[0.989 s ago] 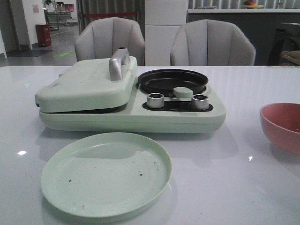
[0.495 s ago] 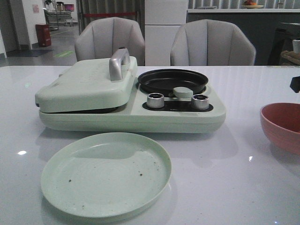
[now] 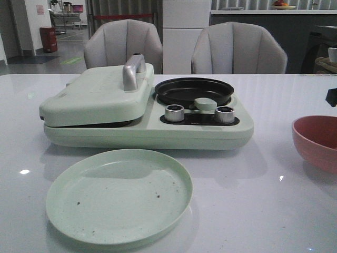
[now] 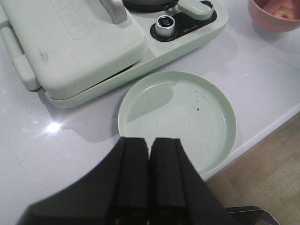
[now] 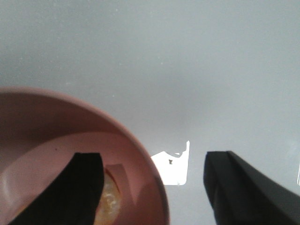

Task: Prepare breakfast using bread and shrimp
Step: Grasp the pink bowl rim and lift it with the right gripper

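No bread shows in any view. The shrimp (image 5: 110, 197) is a pale orange piece lying in the pink bowl (image 5: 70, 122). My right gripper (image 5: 154, 161) is open over the bowl's rim, with one finger inside the bowl beside the shrimp and the other outside, over the table. The bowl also shows at the right edge of the front view (image 3: 316, 139) and in the left wrist view (image 4: 274, 16), where orange-pink shrimp (image 4: 281, 11) lies in it. My left gripper (image 4: 150, 140) is shut and empty above the near edge of the green plate (image 4: 183, 117).
A pale green cooker (image 3: 142, 113) stands at mid-table with its grill lid (image 3: 97, 92) closed, a black pan (image 3: 194, 90) and two silver knobs (image 3: 175, 113). The green plate (image 3: 118, 195) lies in front of it. Two grey chairs stand behind the table.
A dark part of my right arm has come into the front view at the right edge above the pink bowl. Nothing on the table has moved.
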You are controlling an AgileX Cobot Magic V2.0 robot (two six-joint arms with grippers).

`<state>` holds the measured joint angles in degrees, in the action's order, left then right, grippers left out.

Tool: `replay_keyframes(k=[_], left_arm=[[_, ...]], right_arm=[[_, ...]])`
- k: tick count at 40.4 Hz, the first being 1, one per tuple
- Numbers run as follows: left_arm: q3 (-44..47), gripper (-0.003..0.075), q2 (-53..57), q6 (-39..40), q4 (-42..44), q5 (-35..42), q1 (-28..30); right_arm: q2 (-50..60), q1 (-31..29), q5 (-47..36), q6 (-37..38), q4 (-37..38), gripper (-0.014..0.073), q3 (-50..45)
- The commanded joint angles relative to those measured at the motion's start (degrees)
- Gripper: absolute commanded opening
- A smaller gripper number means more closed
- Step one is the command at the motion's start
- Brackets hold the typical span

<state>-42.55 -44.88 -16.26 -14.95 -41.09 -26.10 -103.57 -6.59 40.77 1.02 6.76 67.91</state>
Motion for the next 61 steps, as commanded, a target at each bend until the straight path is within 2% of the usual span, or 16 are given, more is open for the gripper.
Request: replay_keyframes(k=[1,13,19,28,35,43,51,55,61], left_arm=[[-1.6,0.0101,0.4,0.5,-0.8,4.1,-0.3],[-1.6,0.0101,0.4,0.5,-0.8,4.1,-0.3],[-1.6,0.0101,0.4,0.5,-0.8,4.1,-0.3],[-1.6,0.0101,0.4,0.5,-0.8,4.1,-0.3],[-1.6,0.0101,0.4,0.5,-0.8,4.1,-0.3],[-1.6,0.0101,0.4,0.5,-0.8,4.1,-0.3],[-1.6,0.0101,0.4,0.5,-0.8,4.1,-0.3],[-1.6,0.0101,0.4,0.5,-0.8,4.1,-0.3],[-1.6,0.0101,0.4,0.5,-0.8,4.1,-0.3]], right_arm=[[1.9,-0.5,0.7,-0.6,0.6,0.0506,1.8],[1.2,-0.5,1.6,-0.6,0.6,0.0156,1.8],[1.9,-0.5,1.4,-1.0,0.6,0.0031,1.8],[5.6,1.8,2.1,-3.2,0.6,0.0036,6.4],[8.0,7.2,4.1,-6.3,2.4,0.0036,15.2],[7.7,17.6,6.4,-5.2,17.8,0.0045,26.0],[4.3,28.1,6.9,0.8,40.8,0.0045,34.8],[1.5,31.4,6.8,3.6,52.3,0.0045,37.6],[-2.7,34.6,6.8,7.5,64.9,0.0045,39.8]])
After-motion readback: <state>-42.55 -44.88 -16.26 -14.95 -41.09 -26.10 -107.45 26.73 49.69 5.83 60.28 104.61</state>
